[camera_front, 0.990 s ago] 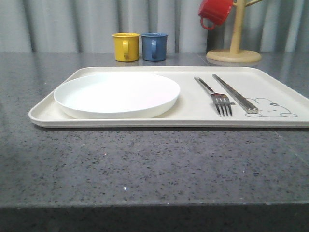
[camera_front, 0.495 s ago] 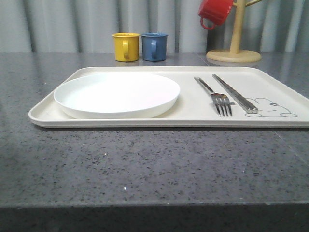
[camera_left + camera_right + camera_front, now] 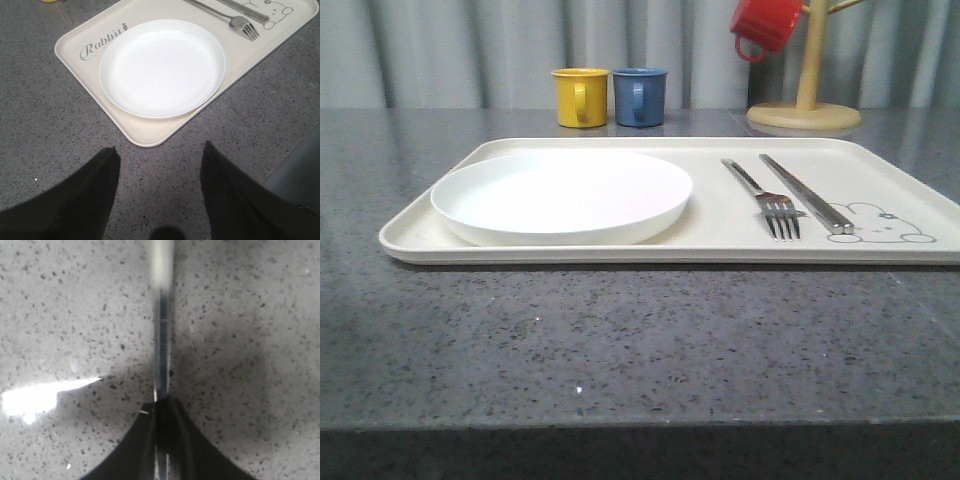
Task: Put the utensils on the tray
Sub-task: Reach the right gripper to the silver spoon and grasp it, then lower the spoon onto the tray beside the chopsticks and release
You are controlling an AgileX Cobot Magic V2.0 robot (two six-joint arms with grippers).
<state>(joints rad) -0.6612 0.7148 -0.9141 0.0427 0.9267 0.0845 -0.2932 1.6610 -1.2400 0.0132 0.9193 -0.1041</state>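
The cream tray lies across the middle of the dark table. On it rest a round white plate at the left, a silver fork and a pair of metal chopsticks by the rabbit drawing. My left gripper hovers open over bare table just off the tray's near corner, with the plate, the fork and the chopsticks beyond it. My right gripper is shut on the handle of a slim metal utensil above speckled tabletop; the utensil's far end is blurred.
A yellow mug and a blue mug stand behind the tray. A wooden mug tree at the back right carries a red mug. Bare table stretches in front of the tray.
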